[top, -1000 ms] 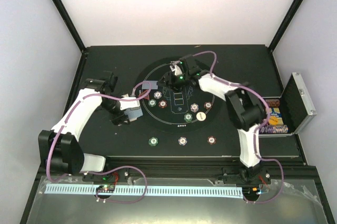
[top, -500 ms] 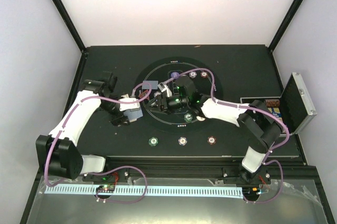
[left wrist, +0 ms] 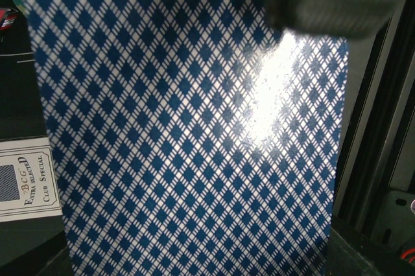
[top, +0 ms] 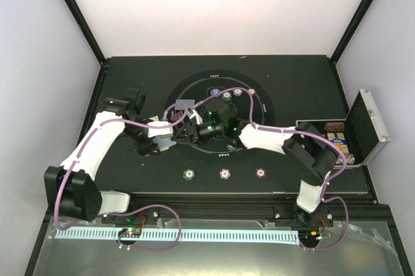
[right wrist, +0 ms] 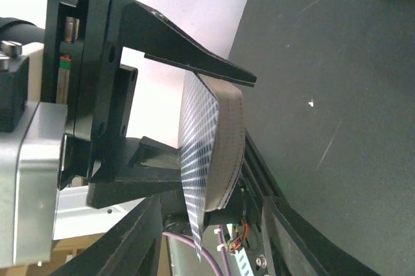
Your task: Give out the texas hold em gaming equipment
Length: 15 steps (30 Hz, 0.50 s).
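My left gripper (top: 166, 137) is shut on a deck of blue diamond-backed playing cards (right wrist: 217, 140) left of the round mat (top: 194, 83). The deck's top card (left wrist: 188, 133) fills the left wrist view and hides that gripper's own fingers. My right gripper (top: 184, 129) has reached across to the deck. Its jaws are open, one on each side of the top card's lower corner (right wrist: 198, 237), without touching it. Striped chips lie in a near row (top: 224, 173) and along the mat's far arc (top: 238, 92). One card (top: 185, 104) lies flat on the mat.
The silver-edged black case (top: 364, 127) stands open at the right table edge, with chips inside. A white card box (left wrist: 26, 182) lies on the table near the deck. The right arm (top: 266, 138) stretches across the mat's middle and covers some of the chips there.
The right arm moved toward the near side and a little left, closer in to the deck held by the left gripper, and its jaws narrowed slightly. The left arm stayed where it was.
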{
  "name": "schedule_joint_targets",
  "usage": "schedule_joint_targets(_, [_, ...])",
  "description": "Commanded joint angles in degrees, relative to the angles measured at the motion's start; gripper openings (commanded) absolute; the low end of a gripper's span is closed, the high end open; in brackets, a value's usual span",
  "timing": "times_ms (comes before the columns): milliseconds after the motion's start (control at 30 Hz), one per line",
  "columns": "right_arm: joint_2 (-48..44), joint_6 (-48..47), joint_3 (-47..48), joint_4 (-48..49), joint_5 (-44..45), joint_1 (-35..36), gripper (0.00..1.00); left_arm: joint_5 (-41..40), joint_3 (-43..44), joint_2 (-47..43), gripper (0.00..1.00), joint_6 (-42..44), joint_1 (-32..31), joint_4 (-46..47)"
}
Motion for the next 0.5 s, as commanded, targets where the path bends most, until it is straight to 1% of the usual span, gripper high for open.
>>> schedule_joint_targets(0, [1.47,0.19,3.38,0.91,-0.11,0.96,0.41,0.80,2.52,-1.11,0.02,0.52,-0.31,-1.53])
schedule_joint_targets(133, [2.10,0.57,4.59,0.88,-0.14,1.32,0.29,0.37,2.17,-1.11,0.02,0.53,-0.35,-1.29])
schedule_joint_targets(167, [2.22,0.65,4.73,0.92,-0.19,1.37,0.24,0.22,2.08,-1.11,0.02,0.54,-0.34,-1.15])
schedule_joint_targets(200, [2.18,0.70,4.79,0.80,-0.16,1.36,0.17,0.04,2.00,-1.11,0.02,0.46,-0.33,-1.03])
schedule_joint_targets(300, [1.56,-0.23,4.71,-0.70,0.17,1.15,0.02,-0.27,1.76,-1.11,0.02,0.36,-0.31,-0.94])
schedule_joint_targets(467, [-0.37,-1.59,3.40,-3.00,0.09,-0.29,0.01,-0.57,1.62,-1.11,0.02,0.27,-0.33,-0.65])
